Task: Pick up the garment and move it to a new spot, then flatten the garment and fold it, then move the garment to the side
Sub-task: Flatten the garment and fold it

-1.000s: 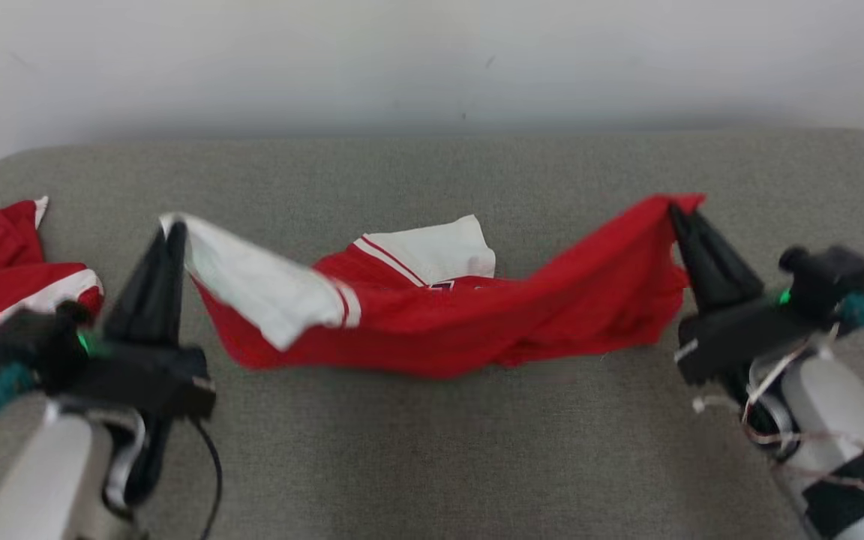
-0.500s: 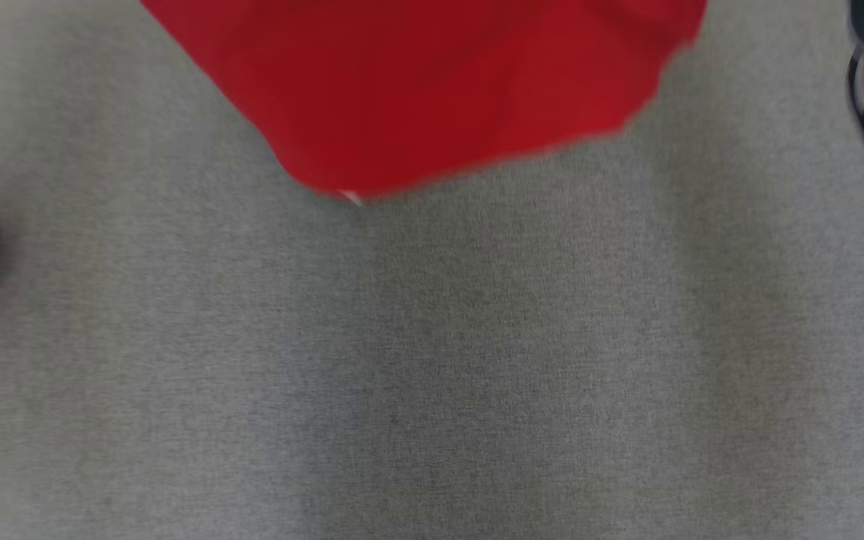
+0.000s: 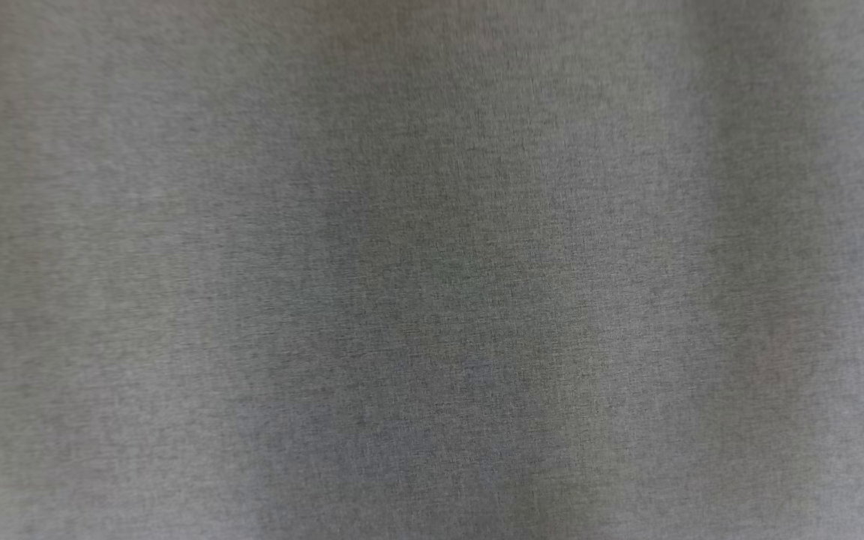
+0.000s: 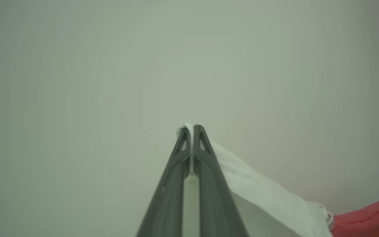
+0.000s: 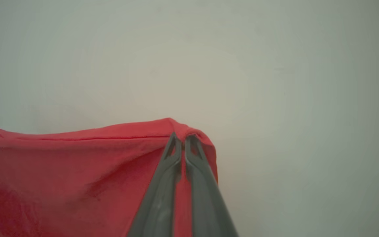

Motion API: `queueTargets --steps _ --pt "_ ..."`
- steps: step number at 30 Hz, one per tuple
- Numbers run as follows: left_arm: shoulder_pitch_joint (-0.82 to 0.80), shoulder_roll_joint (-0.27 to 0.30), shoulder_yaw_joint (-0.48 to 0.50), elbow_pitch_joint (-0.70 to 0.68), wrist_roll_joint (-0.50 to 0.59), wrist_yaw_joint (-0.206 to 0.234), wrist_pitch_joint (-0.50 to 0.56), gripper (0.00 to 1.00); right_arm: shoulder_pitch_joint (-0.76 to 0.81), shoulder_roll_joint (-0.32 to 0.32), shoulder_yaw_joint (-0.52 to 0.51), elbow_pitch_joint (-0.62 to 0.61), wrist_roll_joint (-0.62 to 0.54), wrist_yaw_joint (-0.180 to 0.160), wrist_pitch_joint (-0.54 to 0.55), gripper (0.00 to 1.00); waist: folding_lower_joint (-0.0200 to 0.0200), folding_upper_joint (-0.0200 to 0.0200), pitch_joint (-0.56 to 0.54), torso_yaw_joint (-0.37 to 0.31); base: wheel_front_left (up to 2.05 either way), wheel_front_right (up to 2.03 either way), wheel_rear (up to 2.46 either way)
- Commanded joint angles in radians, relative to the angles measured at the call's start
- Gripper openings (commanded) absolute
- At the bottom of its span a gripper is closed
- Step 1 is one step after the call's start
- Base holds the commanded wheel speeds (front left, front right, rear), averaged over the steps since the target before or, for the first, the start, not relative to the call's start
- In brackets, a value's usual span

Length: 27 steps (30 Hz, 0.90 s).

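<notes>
The left end effector (image 4: 192, 129) pinches a white corner of the garment (image 4: 268, 194), the right end effector (image 5: 183, 136) its red corner; it hangs raised between them, long axis arm to arm, before the wall (image 4: 77, 65).

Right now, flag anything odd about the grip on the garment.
Nothing damaged. The left gripper pinches the garment by the very tip of its white part, a thin hold that could slip; the right gripper is shut on a red hemmed corner.

Garment (image 5: 61, 177) cut off at left, bottom edges of right wrist view; grey surface (image 3: 432, 270) blurred
</notes>
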Motion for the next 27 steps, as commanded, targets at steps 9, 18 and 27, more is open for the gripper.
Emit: queueTargets --steps 9,18,27 --pt "0.077 -0.002 -0.102 -0.004 -0.075 0.003 -0.053 0.00 0.058 -0.052 0.101 0.016 0.055 -0.002 -0.051 0.00 -0.0002 -0.0002 0.020 -0.007 0.00 0.00 0.00" --pt "0.361 0.032 -0.053 -0.181 -0.144 0.007 -0.069 0.00 0.315 -0.154 0.180 -0.119 0.174 -0.002 -0.097 0.00 -0.0002 -0.0002 -0.091 -0.002 0.00 0.00 0.00" --pt "1.008 0.003 0.171 -0.628 -0.129 0.150 -0.069 0.00 0.752 -0.283 0.194 -0.325 0.299 -0.002 -0.123 0.00 -0.0002 -0.0002 -0.247 0.012 0.00 0.00 0.00"
